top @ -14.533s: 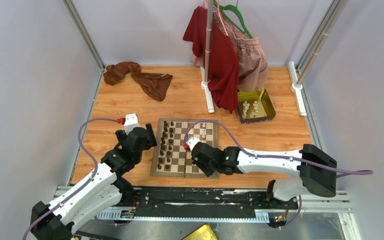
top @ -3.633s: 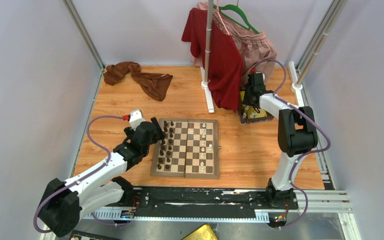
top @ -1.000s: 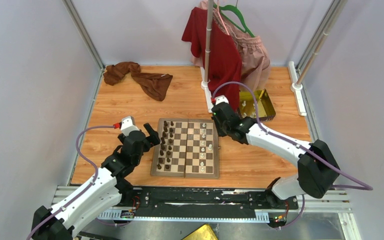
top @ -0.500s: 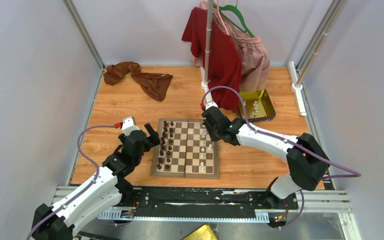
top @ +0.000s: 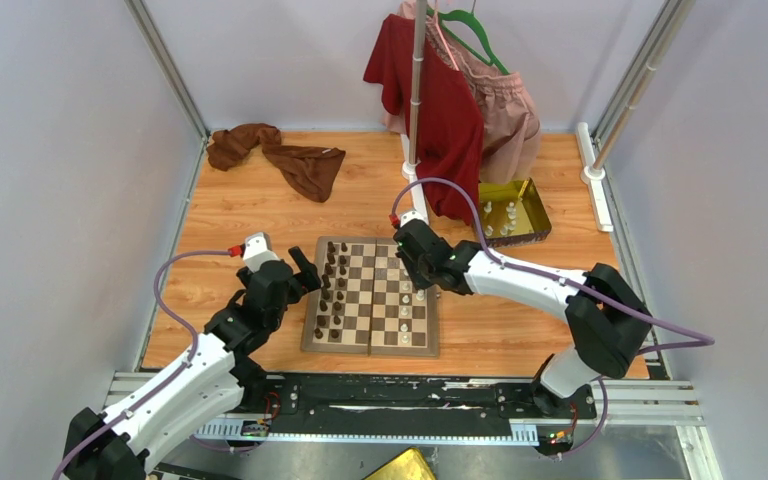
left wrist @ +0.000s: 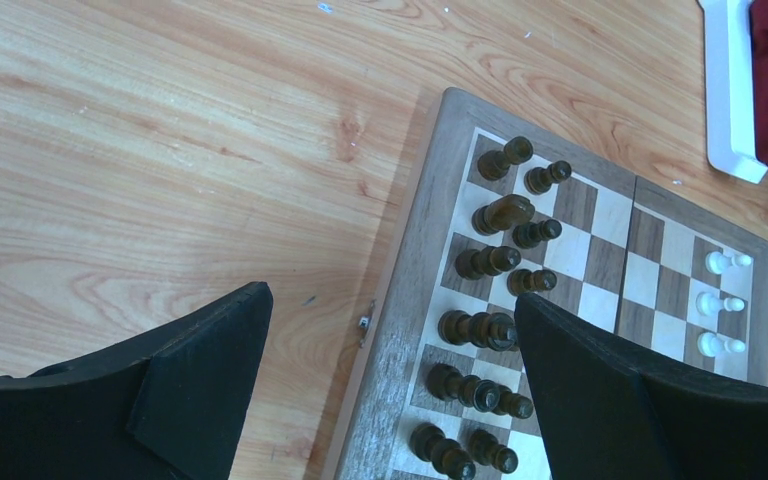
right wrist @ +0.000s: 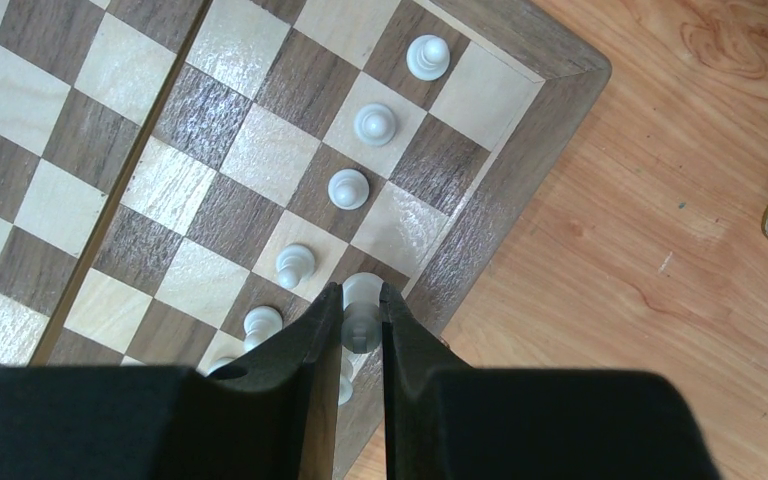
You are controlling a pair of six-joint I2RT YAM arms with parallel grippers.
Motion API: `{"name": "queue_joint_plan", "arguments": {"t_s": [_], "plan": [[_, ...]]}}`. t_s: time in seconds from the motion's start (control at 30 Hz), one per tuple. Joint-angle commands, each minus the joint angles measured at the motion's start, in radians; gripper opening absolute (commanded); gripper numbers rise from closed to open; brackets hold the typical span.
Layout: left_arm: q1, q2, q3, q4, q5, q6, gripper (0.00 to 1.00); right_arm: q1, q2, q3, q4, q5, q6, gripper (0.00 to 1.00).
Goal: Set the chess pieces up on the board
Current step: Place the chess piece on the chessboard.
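**Right arm over the board's white edge with a piece**

Since a few seconds back, the right arm has swung from the gold tray (top: 538, 212) to the white side of the board (right wrist: 550, 90). The right gripper (right wrist: 362, 300) pinches a cream-white piece (right wrist: 362, 312) between both fingers. It hangs over the outermost rank, between the row of white pawns (right wrist: 348, 187) and the border. The bare squares lie below the fingertips rather than off to a side. The piece looks upright, its long axis along the fingers, so a straight descent should do. The left gripper (left wrist: 390, 330) is spread and empty, and hovers by the dark brown pieces (left wrist: 485, 262), well apart. Other white pieces (top: 500, 215) wait in the tray.
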Motion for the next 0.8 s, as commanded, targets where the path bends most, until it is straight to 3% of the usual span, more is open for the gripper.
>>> {"name": "queue_joint_plan", "arguments": {"t_s": [0.0,0.77], "plan": [[0.006,-0.018,0.009,0.011,-0.013,-0.003,1.00,0.022,0.003,0.023,-0.023,-0.014,0.023,0.00],[0.005,-0.034,-0.007,0.006,-0.018,-0.009,1.00,0.026,0.034,0.007,-0.022,0.008,0.028,0.00]]}}
